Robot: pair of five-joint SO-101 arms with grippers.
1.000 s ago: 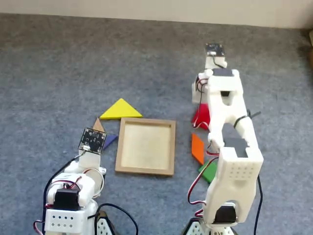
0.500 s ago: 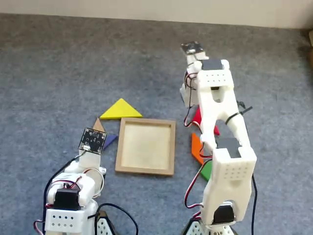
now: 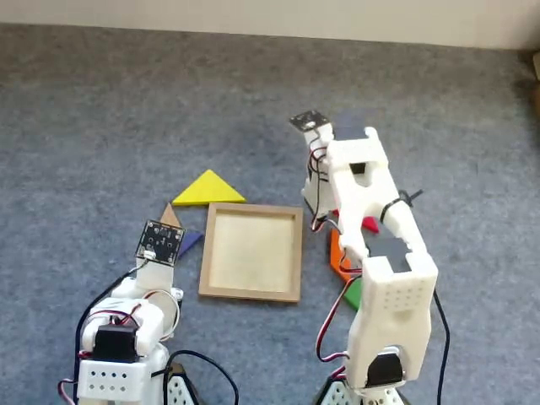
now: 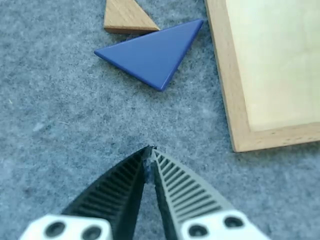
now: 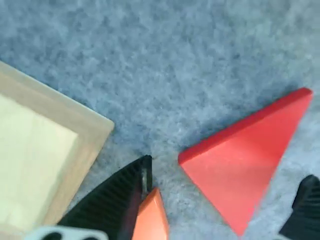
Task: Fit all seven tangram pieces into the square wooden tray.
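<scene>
The square wooden tray (image 3: 251, 291) lies mid-table, nothing in it. My right arm (image 3: 354, 173) stretches over the pieces beside the tray's right side. In the right wrist view my right gripper (image 5: 225, 197) is open, with the red triangle (image 5: 245, 160) lying on the carpet between its fingers, an orange piece (image 5: 150, 220) at one fingertip and the tray corner (image 5: 85, 132) close by. My left gripper (image 4: 150, 151) is shut on nothing, low over the carpet just short of the blue triangle (image 4: 152, 52) and a small wooden triangle (image 4: 127, 15), beside the tray rim (image 4: 225, 75).
A yellow triangle (image 3: 207, 189) lies just beyond the tray's far left corner. Orange (image 3: 337, 253), green (image 3: 354, 293) and red (image 3: 369, 224) pieces peek out from under the right arm. Grey carpet runs open toward the far wall.
My right arm has swung left, toward the tray's far right corner, and now covers most of the red triangle. The left arm and all pieces have stayed put.
</scene>
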